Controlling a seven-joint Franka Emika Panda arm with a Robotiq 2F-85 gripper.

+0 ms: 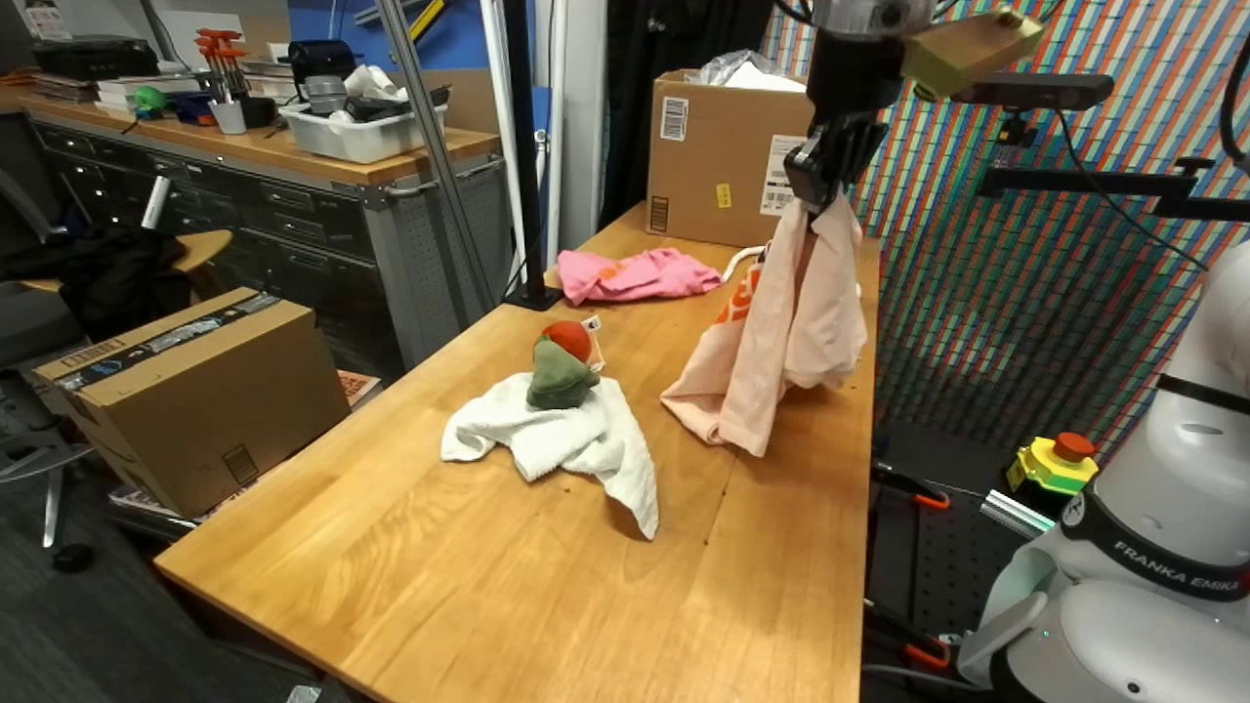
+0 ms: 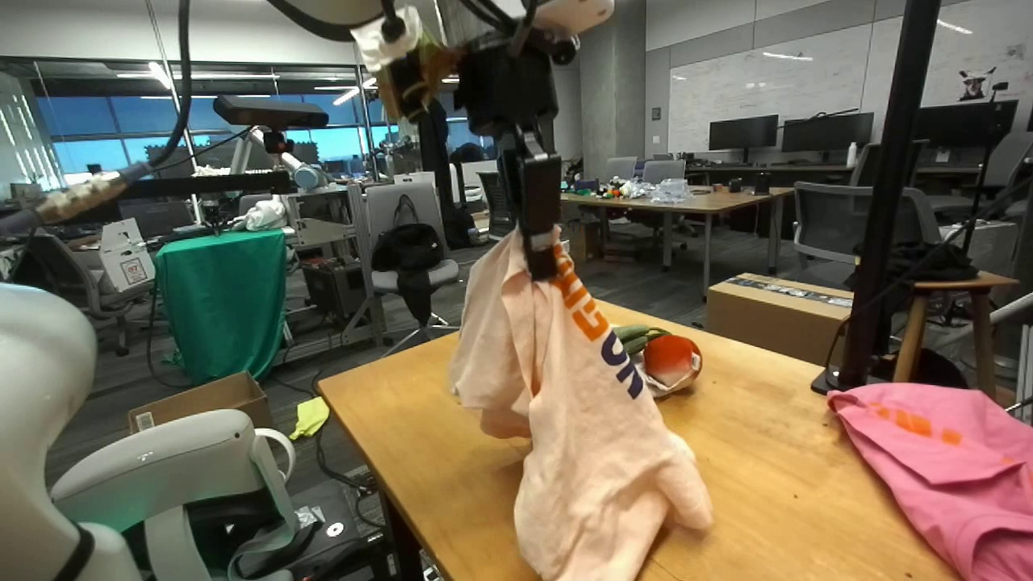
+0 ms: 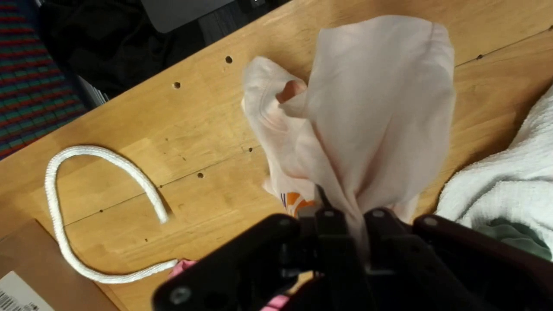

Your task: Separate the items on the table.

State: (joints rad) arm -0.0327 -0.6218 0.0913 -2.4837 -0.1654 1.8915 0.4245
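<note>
- Wrist view and both exterior views: above the table, the gripper is holding the peach cloth, its jaws clamped on a bunched fold.
- The peach cloth is hanging in long folds toward the surface's long edge beside the arm, its orange and dark letters showing; whether its hem is touching the table, I cannot tell.
- The white cloth is lying crumpled between the peach cloth and the opposite long edge; in an exterior view the peach cloth is standing in the way, hiding nearly all of it.
- The green piece is resting on the white cloth, and the red piece is sitting right up against it.
- The pink cloth is lying by the opposite long edge, nearer the box, just beside the foot of the black post, which is rising from that edge.
- The cord is curling in an open loop just beside the box, one end meeting the pink cloth; in an exterior view the peach cloth is hiding part of the loop.
- The box is standing at the surface's short edge, with plastic poking from its top.
- The taped box is sitting beyond the opposite long edge, lower than the surface.
- The stop button is standing beyond the edge beside the arm.
</note>
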